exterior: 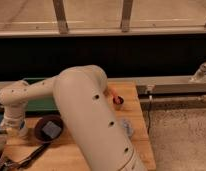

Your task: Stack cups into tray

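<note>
My arm (91, 120) fills most of the view, bending from the lower middle up and back down to the left edge, where the hand (11, 134) hangs over the wooden counter (71, 155); I cannot tell its state from here. Just right of the hand sits the dark brown bowl (48, 129) with a blue-grey block (50, 130) in it. The green tray (42, 104) lies behind the arm at the counter's far left, mostly covered. A dark red bowl (117, 100) peeks out right of the arm, and a blue-grey cup (127, 126) shows nearer me by the right edge.
</note>
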